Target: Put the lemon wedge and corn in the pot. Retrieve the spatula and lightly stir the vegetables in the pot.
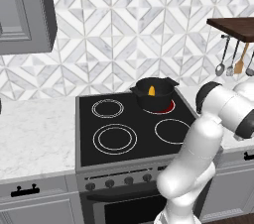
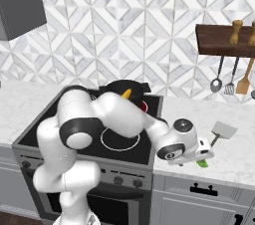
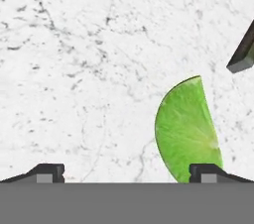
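Note:
The black pot [image 1: 155, 92] stands on the stove's back right burner with a yellow piece of corn [image 1: 152, 90] inside; from the right base view the pot [image 2: 130, 86] is partly hidden behind my arm. On the white counter right of the stove lies the green lemon wedge [image 3: 186, 131], flat on its cut side. My gripper [image 3: 128, 173] hangs open just above the counter, and the wedge lies at its right fingertip [image 3: 206, 172]. The right base view has the gripper [image 2: 203, 158] over the wedge [image 2: 201, 164]. The spatula [image 2: 224, 130] lies on the counter just beyond, its dark handle [image 3: 243, 52] pointing toward the wedge.
A dark shelf [image 2: 224, 40] on the wall carries pepper mills, with steel ladles [image 2: 216, 84] and an orange-brown wooden utensil [image 2: 243, 84] hanging under it. Three stove burners [image 1: 115, 138] are bare. A grey cabinet [image 1: 25, 10] hangs at upper left.

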Tool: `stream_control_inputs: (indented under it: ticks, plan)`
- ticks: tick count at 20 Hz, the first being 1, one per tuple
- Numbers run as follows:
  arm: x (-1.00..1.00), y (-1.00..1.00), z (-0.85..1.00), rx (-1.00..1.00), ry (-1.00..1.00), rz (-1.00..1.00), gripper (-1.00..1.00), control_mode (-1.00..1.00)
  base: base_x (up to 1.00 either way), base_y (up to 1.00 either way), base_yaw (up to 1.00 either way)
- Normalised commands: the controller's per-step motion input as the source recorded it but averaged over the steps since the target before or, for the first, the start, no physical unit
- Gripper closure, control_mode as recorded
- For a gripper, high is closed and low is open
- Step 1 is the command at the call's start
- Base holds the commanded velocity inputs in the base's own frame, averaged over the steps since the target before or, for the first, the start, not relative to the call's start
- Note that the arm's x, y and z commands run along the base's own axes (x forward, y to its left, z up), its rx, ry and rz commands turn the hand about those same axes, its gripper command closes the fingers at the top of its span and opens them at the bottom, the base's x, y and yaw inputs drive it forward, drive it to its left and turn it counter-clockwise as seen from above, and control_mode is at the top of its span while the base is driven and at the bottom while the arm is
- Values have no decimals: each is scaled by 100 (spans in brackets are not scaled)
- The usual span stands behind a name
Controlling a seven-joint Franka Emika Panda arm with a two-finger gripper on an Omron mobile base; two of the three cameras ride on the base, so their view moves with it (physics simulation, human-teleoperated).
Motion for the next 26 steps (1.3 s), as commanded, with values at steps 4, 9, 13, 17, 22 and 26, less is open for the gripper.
stream_control_inputs:
  ticks: [4,9,13,17,22,26]
  plan:
    - [1,-40,19,0,0,8,-100,-100,0,0,0]
    - [16,-43,49,0,0,3,-100,-100,0,0,0]
    - [45,-40,15,0,6,1,-100,-100,0,0,0]
    - [52,-11,-55,3,29,5,-100,-100,0,0,0]
    - [35,0,-35,10,25,9,-100,-100,0,0,0]
    - [-2,0,-29,14,27,6,100,-100,0,0,0]
